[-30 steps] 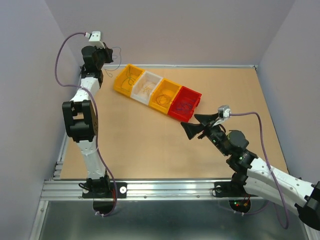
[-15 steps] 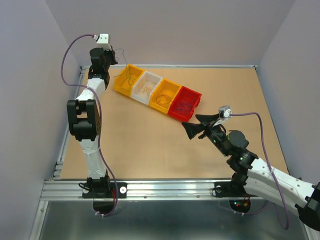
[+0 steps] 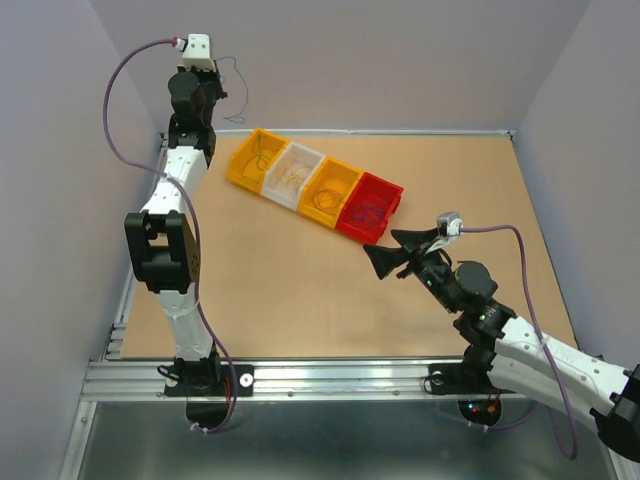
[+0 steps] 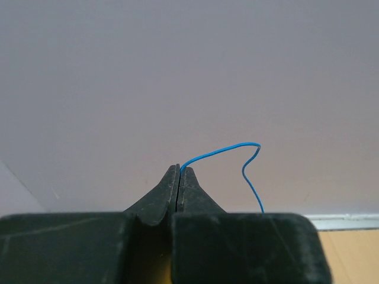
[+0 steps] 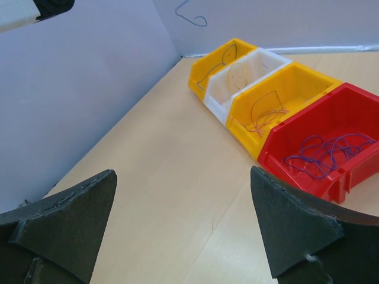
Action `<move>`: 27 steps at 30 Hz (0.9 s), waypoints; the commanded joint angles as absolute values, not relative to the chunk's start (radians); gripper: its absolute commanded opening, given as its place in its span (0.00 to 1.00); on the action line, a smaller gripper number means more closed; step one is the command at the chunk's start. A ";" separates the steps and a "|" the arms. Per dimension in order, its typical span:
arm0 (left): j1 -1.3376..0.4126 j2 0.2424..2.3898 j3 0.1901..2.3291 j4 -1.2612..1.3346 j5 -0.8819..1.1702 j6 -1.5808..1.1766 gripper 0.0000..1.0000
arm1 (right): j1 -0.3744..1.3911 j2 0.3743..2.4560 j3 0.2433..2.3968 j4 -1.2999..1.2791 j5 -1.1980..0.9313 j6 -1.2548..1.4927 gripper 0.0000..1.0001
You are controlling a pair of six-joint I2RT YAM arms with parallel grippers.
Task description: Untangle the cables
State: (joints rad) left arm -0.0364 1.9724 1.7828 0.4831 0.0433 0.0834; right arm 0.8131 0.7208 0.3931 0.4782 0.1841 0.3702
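The left gripper (image 4: 179, 173) is pressed together on a hair-thin blue wire (image 4: 228, 149). The wire leaves the fingertips, arches up and to their right, kinks, and drops out of sight behind the right finger's body. This gripper is held high in front of the plain lavender back wall (image 4: 177, 71), with the wire hanging free in the air beside it.

The right gripper (image 5: 182, 173) is spread wide. Its black wedge-shaped fingers (image 5: 65, 216) hold nothing and sit well above the tan wooden table (image 5: 166, 154).

Ahead of the right gripper and to its right, four open plastic bins touch side by side in a row that runs away from it.
- **Nearest:** just beyond the right finger, the red bin (image 5: 296, 174) holds looped purple wires (image 5: 328, 151).
- **Next:** a yellow bin (image 5: 308, 74) holds orange and pink wires (image 5: 263, 118).
- **Third:** a white bin (image 5: 266, 59) holds a pale wire (image 5: 238, 74).
- **Farthest:** a second yellow bin (image 5: 198, 77) holds a dark wire (image 5: 216, 65).
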 commanded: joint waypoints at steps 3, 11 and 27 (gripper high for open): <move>-0.069 1.858 1.829 0.552 0.008 0.158 0.00 | 0.816 0.703 0.373 0.492 0.193 0.367 0.99; -0.124 1.832 1.775 0.565 0.009 0.189 0.00 | 0.818 0.698 0.367 0.488 0.190 0.368 0.99; -0.152 1.947 1.692 0.575 -0.038 0.215 0.00 | 0.818 0.635 0.353 0.443 0.187 0.374 0.99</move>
State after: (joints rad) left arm -0.1513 1.9179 1.7283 0.5209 -0.0120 0.1871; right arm 0.8131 0.6537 0.3756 0.4400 0.1837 0.3717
